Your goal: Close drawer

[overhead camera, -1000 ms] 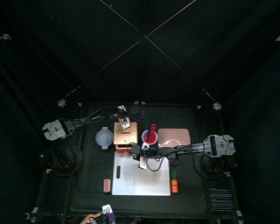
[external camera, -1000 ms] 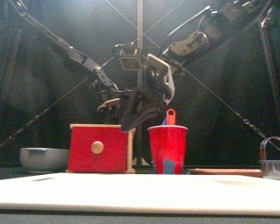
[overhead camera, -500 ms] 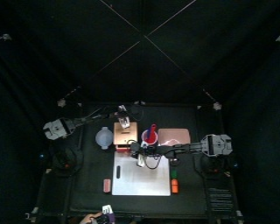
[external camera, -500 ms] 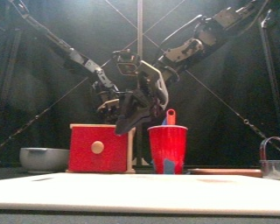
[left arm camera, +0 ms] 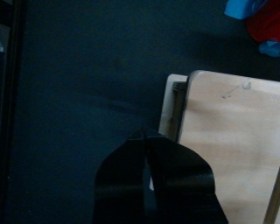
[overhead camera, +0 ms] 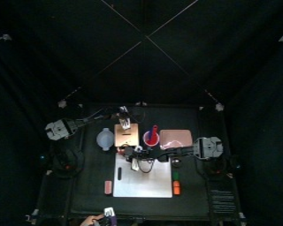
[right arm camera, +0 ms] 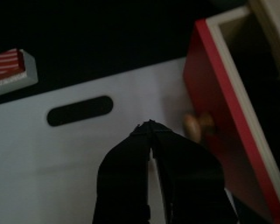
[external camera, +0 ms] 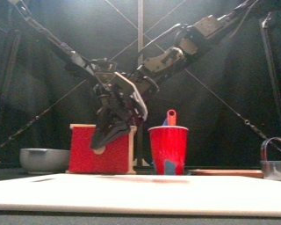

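The drawer (right arm camera: 230,87), red-fronted with a pale round knob (right arm camera: 199,123), is being shown pulled out of its small cabinet (external camera: 99,149), which is standing left of centre on the black table (overhead camera: 91,181), behind the large white sheet (overhead camera: 144,177). In the right wrist view, pale inner walls are being exposed behind the red front. The right gripper (right arm camera: 149,128) is being held just in front of the drawer face, near the knob, its fingers pressed together with nothing between them; contact with the front cannot be confirmed. From the front, the same gripper (external camera: 108,141) is being seen hanging across the cabinet's red face. The left gripper (left arm camera: 146,134) is being kept at the edge of the cabinet's pale top (left arm camera: 230,131), its fingers closed to a point and empty. Just right of the cabinet, a red cup (external camera: 169,149) is being seen standing upright, and a grey bowl (external camera: 43,159) is sitting on the cabinet's left.
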